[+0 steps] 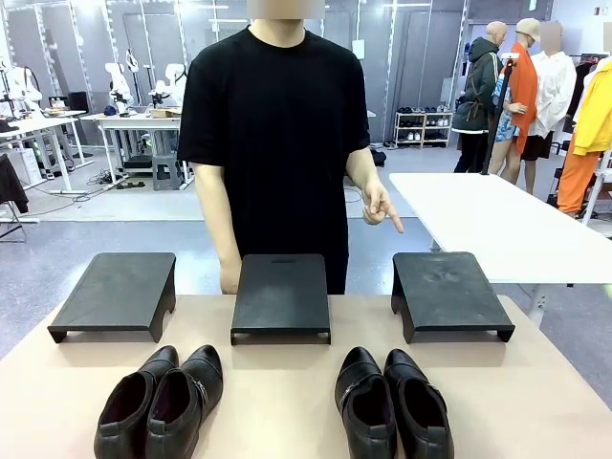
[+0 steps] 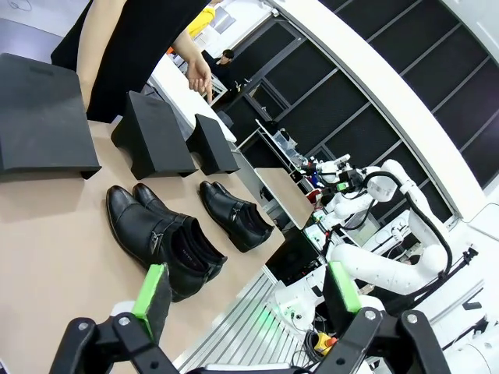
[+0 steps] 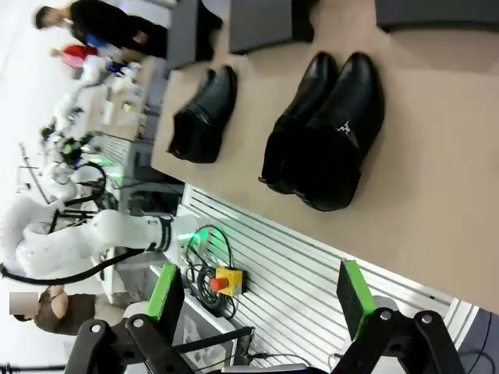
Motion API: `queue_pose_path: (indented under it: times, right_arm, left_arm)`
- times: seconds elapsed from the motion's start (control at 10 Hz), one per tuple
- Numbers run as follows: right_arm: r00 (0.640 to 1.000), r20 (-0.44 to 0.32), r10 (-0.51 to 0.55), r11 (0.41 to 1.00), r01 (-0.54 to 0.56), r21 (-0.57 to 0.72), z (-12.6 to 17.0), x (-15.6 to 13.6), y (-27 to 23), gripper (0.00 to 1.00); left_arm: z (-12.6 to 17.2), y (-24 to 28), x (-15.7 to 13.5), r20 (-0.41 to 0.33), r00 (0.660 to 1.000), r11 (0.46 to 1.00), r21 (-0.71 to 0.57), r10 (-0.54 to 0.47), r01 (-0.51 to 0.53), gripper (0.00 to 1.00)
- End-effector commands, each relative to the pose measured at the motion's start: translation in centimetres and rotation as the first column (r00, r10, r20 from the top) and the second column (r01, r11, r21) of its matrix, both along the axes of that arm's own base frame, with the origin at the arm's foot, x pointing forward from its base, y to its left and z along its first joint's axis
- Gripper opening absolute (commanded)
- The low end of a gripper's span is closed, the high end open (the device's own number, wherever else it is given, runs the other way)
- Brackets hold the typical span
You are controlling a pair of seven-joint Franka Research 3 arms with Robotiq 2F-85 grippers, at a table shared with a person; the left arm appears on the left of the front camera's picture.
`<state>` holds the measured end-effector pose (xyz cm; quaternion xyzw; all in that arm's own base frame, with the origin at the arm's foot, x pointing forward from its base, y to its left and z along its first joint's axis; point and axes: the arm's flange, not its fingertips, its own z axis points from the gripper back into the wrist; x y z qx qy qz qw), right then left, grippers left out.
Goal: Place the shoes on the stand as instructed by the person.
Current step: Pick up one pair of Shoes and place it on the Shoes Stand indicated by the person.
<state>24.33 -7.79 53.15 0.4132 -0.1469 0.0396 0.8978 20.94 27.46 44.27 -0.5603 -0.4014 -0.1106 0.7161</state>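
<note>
Left claw (image 2: 248, 287), right claw (image 3: 259, 290) spread; hand (image 1: 380, 206) points downward.

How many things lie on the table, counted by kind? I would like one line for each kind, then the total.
Stands: 3
Shoes: 4
Total: 7

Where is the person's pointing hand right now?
In the front view, the person's pointing hand hovers on the robot's right, just beyond the right-hand stand, index finger aimed down toward it. The right pair of shoes lies nearer the robot.
</note>
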Motion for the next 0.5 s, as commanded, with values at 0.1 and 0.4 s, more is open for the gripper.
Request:
queue_pose_path:
  times: [0.1, 0.4]
  right_arm:
    - [0.991, -0.133, 0.005, 0.989, -0.024, -0.147, -2.0, 3.1, 8.8, 1.0]
    - [0.971, -0.238, -0.003, 0.965, -0.059, -0.255, -4.6, 6.5, 15.2, 1.0]
  left_arm:
    - [0.2, 0.3, -0.1, 0.014, 1.0, 1.0, -0.009, -0.002, 0.002, 1.0]
    - [0.2, 0.3, -0.1, 0.014, 1.0, 1.0, -0.009, -0.002, 0.002, 1.0]
